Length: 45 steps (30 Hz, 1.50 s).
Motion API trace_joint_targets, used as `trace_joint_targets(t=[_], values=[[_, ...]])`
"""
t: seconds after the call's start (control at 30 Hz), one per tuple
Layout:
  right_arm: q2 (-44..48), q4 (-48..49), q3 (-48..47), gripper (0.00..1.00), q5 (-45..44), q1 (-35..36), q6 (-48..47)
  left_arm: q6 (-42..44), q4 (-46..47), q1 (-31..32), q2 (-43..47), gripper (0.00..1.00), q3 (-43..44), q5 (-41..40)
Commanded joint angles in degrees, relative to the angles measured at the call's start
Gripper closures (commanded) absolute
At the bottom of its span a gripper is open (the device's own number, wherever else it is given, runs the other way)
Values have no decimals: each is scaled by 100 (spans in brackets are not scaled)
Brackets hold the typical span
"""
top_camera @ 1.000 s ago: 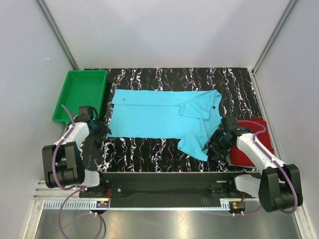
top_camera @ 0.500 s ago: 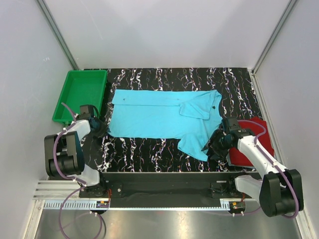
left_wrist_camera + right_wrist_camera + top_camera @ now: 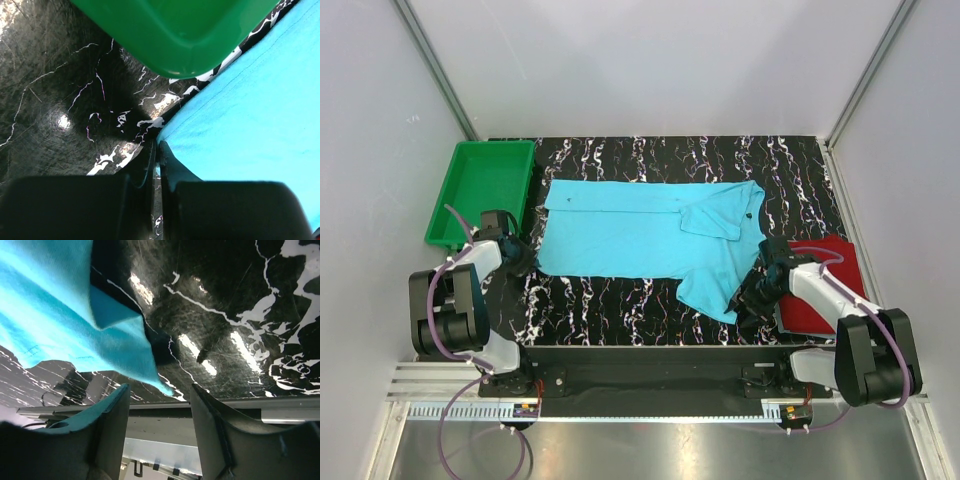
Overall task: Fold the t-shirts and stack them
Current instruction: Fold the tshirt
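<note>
Two-arm view, from my pincers outward. My left pincer (image 3: 156, 150) is closed to a slit on the near-left corner of the turquoise t-shirt (image 3: 630, 230), and a sliver of turquoise shows between its jaws. At 12 o'clock from this pincer in the wrist view hangs a rounded corner of the green tray (image 3: 185, 40), just clear of the shirt's edge. My right pincer (image 3: 160, 387) stands moderately wide and holds nothing. The pointed tip of the shirt's near-right flap lies between its two fingers, touching neither as far as I can tell. In the overhead view the turquoise t-shirt lies spread flat along the middle of the black marbled counter (image 3: 620, 300), with a sleeve folded over at its 2 o'clock end. The dark red t-shirt (image 3: 848, 268) lies folded at 3 o'clock from my right pincer, partly under that arm. The tray sits at 11 o'clock from my left pincer
</note>
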<state>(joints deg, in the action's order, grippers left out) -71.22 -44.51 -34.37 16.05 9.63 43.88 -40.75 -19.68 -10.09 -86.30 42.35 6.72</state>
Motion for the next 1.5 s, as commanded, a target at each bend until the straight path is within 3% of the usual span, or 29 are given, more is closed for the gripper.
trace_joint_targets(t=[0.0,0.27,0.47,0.53,0.9,1.03,1.27,1.47], values=[[-76,232,-43,42,100,-14,-28,234,-273,-28,87,96,45,-285],[-173,399,-96,50,100,13,103,296,-361,-28,175,100,107,-250],[-234,531,-149,74,126,22,139,401,-449,-28,315,100,160,-171],[-173,619,-114,100,231,22,95,471,-501,-28,368,100,195,-162],[1724,-531,-386,100,214,13,7,850,-765,-28,1053,100,-95,-127],[1840,-655,-649,100,127,22,15,893,-818,-28,1238,100,-157,-101],[709,-664,-2019,100,-322,-66,-265,1069,-923,-2,1177,100,159,22],[-532,-611,-3408,100,-410,-312,-643,1254,-1020,112,694,100,931,-39]])
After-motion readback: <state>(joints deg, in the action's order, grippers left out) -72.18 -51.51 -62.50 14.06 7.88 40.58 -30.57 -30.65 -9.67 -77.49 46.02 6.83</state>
